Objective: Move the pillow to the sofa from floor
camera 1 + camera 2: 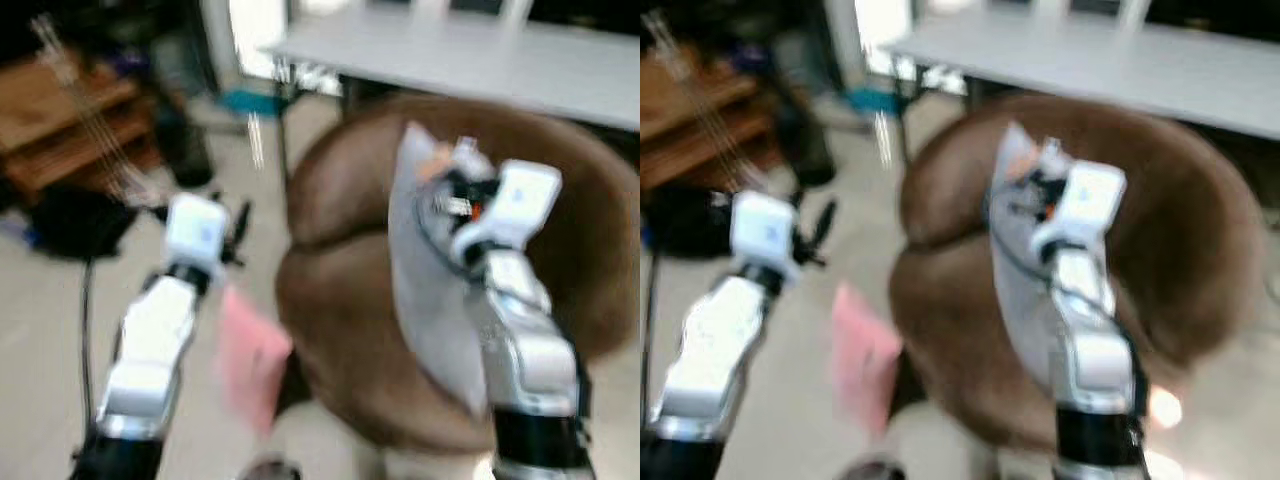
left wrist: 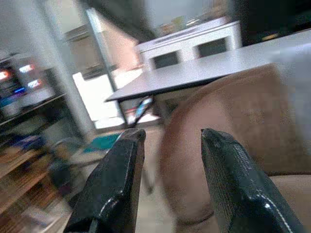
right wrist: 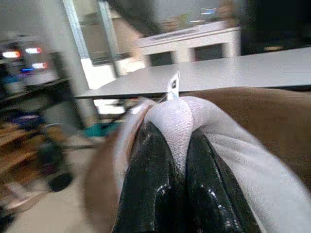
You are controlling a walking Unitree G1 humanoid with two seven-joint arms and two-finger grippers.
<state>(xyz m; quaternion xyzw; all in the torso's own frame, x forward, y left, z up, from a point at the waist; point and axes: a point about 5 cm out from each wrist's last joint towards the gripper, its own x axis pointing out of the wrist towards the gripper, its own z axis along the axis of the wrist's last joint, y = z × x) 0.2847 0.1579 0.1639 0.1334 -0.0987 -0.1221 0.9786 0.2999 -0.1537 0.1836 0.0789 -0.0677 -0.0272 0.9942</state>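
right gripper [image 3: 176, 145] pinching pillow [image 1: 425, 300] corner over sofa [image 1: 350, 330] | left gripper [image 2: 167, 179] parted, empty | risk — thin pinch slips, pillow drops short

Both silver arms reach forward from the body. The right arm stretches out and upward, its white wrist block raised high, and the right gripper [image 3: 177, 145] has its two black fingers pressed close together, pinching a fold of the white pillow [image 1: 430, 300], which hangs down along the forearm. The left arm extends lower and off to the robot's left, and the left gripper [image 2: 170, 141] holds nothing, its two black fingers spread apart with a clear gap between them.
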